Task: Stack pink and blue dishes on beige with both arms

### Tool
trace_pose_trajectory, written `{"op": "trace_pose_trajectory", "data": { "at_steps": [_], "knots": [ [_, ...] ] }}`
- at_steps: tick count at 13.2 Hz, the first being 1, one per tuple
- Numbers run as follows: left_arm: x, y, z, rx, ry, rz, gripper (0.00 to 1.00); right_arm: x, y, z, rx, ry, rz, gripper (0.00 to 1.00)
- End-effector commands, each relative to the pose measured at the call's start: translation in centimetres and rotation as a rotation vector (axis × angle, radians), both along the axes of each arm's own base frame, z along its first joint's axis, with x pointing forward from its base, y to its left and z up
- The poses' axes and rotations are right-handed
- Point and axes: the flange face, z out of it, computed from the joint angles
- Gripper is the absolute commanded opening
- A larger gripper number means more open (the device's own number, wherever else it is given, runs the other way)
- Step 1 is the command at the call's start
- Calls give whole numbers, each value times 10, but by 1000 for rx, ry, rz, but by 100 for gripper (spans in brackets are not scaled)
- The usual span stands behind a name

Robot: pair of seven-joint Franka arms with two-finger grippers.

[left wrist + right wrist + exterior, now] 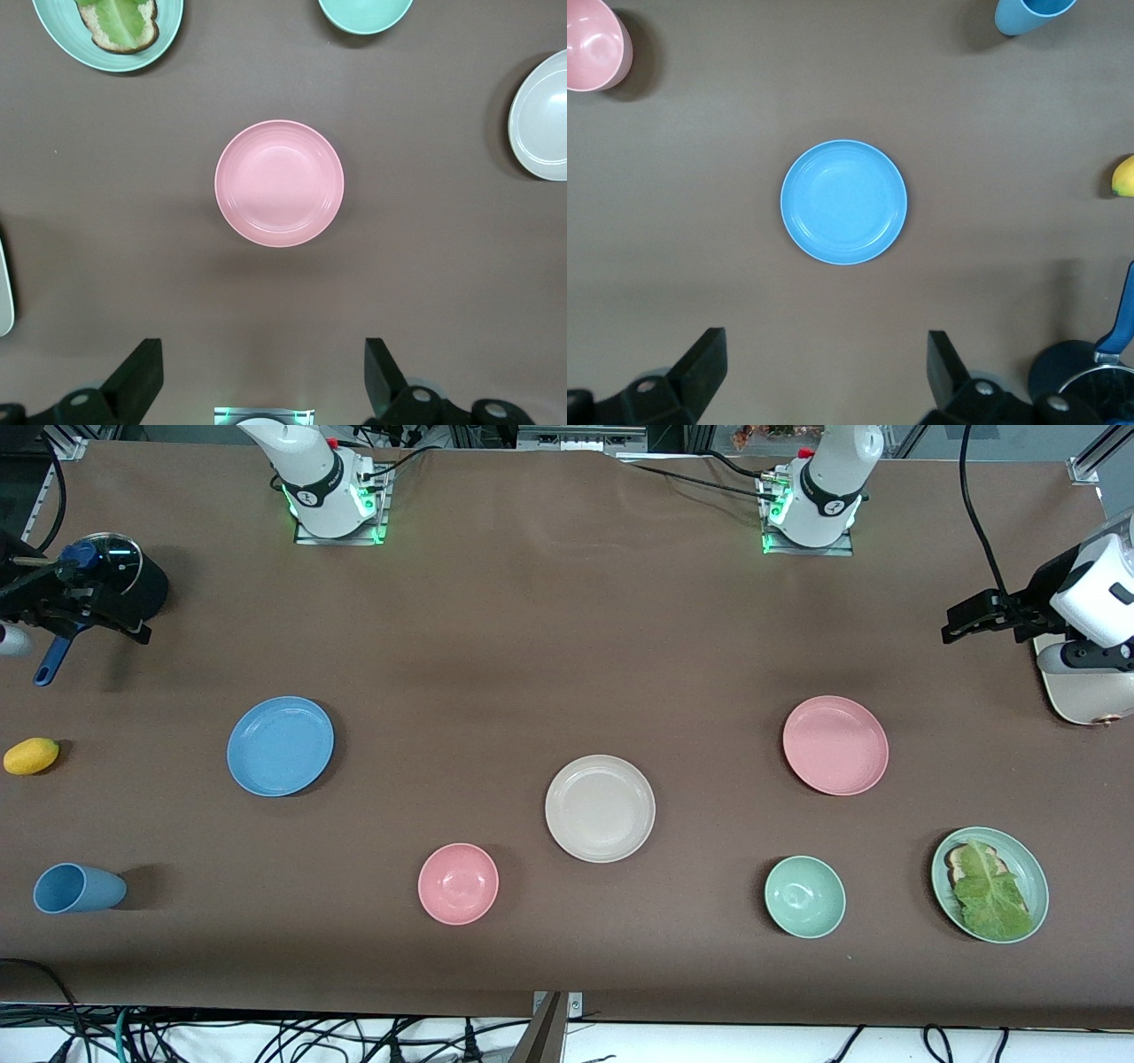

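Note:
The beige plate (600,808) lies mid-table, and its rim (542,115) shows in the left wrist view. The pink plate (834,745) (279,182) sits toward the left arm's end, the blue plate (280,746) (843,201) toward the right arm's end. All three lie flat, apart and bare. My left gripper (263,354) (974,615) hangs open high over the cloth between its base and the pink plate. My right gripper (827,350) (97,615) hangs open equally high, on its base's side of the blue plate. Neither holds anything.
A pink bowl (458,883), a mint bowl (804,896) and a green plate with bread and lettuce (990,884) stand nearest the front camera. A blue cup (78,887), a lemon (31,755) and a lidded pot (133,576) are at the right arm's end. A cream board (1081,695) lies at the left arm's end.

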Motion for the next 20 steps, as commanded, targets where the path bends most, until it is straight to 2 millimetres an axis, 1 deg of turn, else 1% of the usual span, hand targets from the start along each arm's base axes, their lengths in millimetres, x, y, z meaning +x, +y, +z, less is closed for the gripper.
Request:
{"op": "trace_pose_trajectory", "data": {
  "at_steps": [1, 2, 3, 5, 6, 7, 8, 9, 12, 13, 15, 16, 18, 20],
  "knots": [
    [13, 1, -3, 3, -5, -9, 100, 2, 0, 6, 15, -1, -11, 100],
    [16, -1, -6, 2, -5, -13, 100, 2, -1, 6, 15, -1, -12, 100],
    [23, -3, -22, 7, 22, -32, 100, 2, -1, 6, 15, -1, -12, 100],
    [38, -8, -40, 11, 45, -44, 100, 2, 0, 6, 15, -1, -9, 100],
    [48, -8, -61, 7, 80, -42, 100, 2, 0, 6, 15, -1, -9, 100],
    [52, -8, -66, 7, 88, -43, 100, 2, -1, 6, 15, -3, -11, 100],
    [52, -6, -67, 5, 90, -41, 100, 2, 0, 6, 15, -3, -6, 100],
    [54, -2, -73, 4, 97, -35, 100, 2, -1, 6, 15, -3, -11, 100],
    [57, 7, -89, -9, 126, -20, 100, 2, 2, 6, 15, -1, -6, 100],
    [59, 21, -96, -17, 136, 4, 100, 2, 2, 6, 15, -1, -5, 100],
    [62, 39, -111, -64, 154, -1, 100, 2, 1, 6, 15, -1, -3, 100],
    [64, 58, -123, -103, 155, -15, 100, 1, 1, 7, 15, -1, -3, 100],
    [66, 86, -144, -146, 148, -31, 100, 0, 2, 6, 15, 10, -6, 100],
    [64, 100, -163, -168, 129, -28, 100, 0, 1, 6, 15, 10, -7, 100]
  ]
}}
